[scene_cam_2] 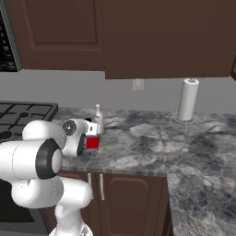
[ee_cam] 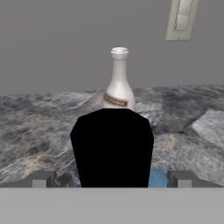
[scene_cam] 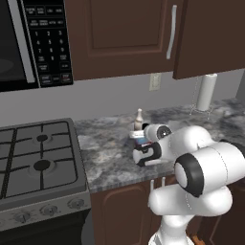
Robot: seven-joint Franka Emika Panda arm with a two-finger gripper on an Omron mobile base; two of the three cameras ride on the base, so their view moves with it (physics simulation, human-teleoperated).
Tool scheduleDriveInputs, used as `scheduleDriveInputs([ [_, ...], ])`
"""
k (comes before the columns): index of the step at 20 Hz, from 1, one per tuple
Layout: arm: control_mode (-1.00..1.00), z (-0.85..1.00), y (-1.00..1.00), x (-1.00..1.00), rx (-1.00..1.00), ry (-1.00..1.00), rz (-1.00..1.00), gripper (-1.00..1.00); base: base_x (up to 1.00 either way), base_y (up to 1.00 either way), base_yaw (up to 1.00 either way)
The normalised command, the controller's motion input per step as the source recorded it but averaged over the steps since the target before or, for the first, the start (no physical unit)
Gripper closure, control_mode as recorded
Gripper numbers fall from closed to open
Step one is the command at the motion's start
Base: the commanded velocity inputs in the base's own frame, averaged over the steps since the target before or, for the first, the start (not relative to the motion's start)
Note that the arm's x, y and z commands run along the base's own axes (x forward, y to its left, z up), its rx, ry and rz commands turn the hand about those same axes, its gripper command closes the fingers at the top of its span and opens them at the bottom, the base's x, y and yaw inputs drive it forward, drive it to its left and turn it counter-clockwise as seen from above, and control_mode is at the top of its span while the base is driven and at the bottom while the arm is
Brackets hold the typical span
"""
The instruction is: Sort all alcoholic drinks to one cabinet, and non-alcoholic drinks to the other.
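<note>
My jaws stand wide apart around the black cap (ee_cam: pixel 112 146) of the blue bottle (scene_cam_2: pixel 92 142); overreaching could topple the pale bottle (ee_cam: pixel 118 85) just behind it.

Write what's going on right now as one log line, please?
phase: reaching for blue bottle | gripper: open, fingertips either side of its black cap | pale bottle: upright behind, on counter | held: nothing

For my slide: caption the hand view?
Open gripper straddles the blue bottle's black cap; pale bottle stands behind.
</note>
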Motion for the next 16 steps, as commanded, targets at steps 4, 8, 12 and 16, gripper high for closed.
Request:
scheduleDriveInputs([
  [4, -1.00, 0.05, 0.00, 0.00, 0.00, -0.06, 0.00, -1.00, 0.00, 0.00, 0.00],
  [8, -1.00, 0.00, 0.00, 0.01, 0.00, 0.02, 0.00, 1.00, 0.00, 0.00, 0.00],
  [12, -1.00, 0.03, -0.01, 0.00, 0.00, 0.01, 0.00, 1.00, 0.00, 0.00, 0.00],
  [16, -1.00, 0.13, -0.05, -0.11, 0.00, 0.05, 0.00, 1.00, 0.00, 0.00, 0.00],
])
